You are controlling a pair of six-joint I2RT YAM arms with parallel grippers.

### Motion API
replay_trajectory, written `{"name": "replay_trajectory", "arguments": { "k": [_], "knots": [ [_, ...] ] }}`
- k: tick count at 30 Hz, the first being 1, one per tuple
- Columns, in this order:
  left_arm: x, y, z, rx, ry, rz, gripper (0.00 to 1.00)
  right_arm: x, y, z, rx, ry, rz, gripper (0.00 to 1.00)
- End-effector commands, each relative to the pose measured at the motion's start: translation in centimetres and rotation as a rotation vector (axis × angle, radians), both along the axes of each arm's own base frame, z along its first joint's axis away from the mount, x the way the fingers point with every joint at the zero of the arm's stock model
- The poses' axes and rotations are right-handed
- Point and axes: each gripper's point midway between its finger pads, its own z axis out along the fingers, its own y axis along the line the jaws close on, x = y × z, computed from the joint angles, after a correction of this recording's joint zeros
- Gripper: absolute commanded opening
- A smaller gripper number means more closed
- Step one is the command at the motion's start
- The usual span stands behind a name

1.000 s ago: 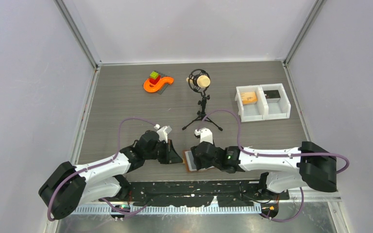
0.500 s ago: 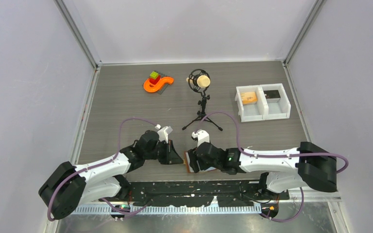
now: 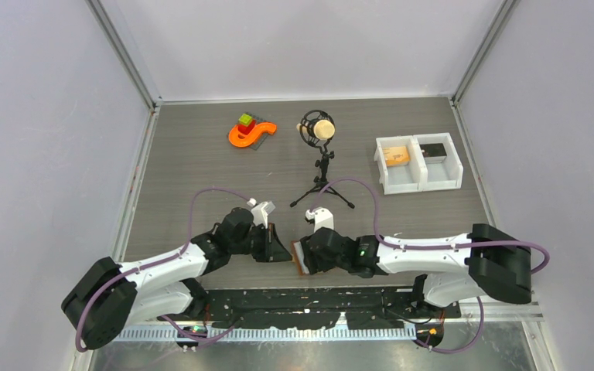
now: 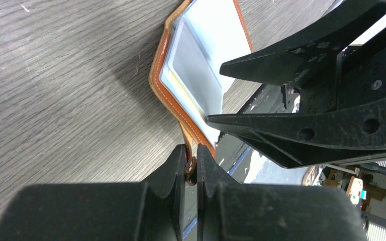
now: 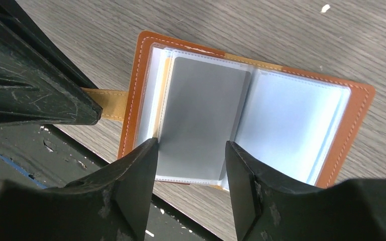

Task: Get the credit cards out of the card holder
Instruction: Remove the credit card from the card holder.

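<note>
From above: small brown leather card holder [image 3: 302,261] at the near edge of the grey wood-grain table [image 3: 201,178], between left gripper [image 3: 285,252] and right gripper [image 3: 307,256]. Mostly hidden beneath the right one, only a brown sliver showing. Farther back, well apart: orange S-shaped toy [image 3: 247,133], black microphone on a tripod [image 3: 319,131], white two-compartment bin [image 3: 419,164].

From the left wrist: jaws pinched together on the holder's little brown tab [image 4: 186,138], barely visible from above. Holder open in a shallow V, pale blue-grey inside. Far end cut off by the frame, near corner behind the right gripper's black fingers [image 4: 301,133].

From the right wrist: jaws apart, straddling a grey card [image 5: 201,110] in a clear sleeve; contact hard to judge. Long axis across the picture, spine crosswise, tab pointing left toward the left gripper.
</note>
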Motion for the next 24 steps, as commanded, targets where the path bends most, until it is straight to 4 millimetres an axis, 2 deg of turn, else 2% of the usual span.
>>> {"name": "replay_trajectory", "arguments": {
  "k": [1,17,24],
  "knots": [
    [0.2,-0.6,1.1,-0.037,-0.030,-0.023,0.00,1.1,-1.3,1.5,-0.034,-0.056,-0.065,0.58],
    [0.0,-0.5,0.9,-0.031,-0.028,-0.026,0.00,1.9,-3.1,3.0,-0.073,-0.105,-0.121,0.56],
    [-0.9,0.3,0.1,0.005,-0.014,-0.053,0.00,1.9,-5.4,3.2,-0.107,-0.119,-0.172,0.56]
  ]
}}
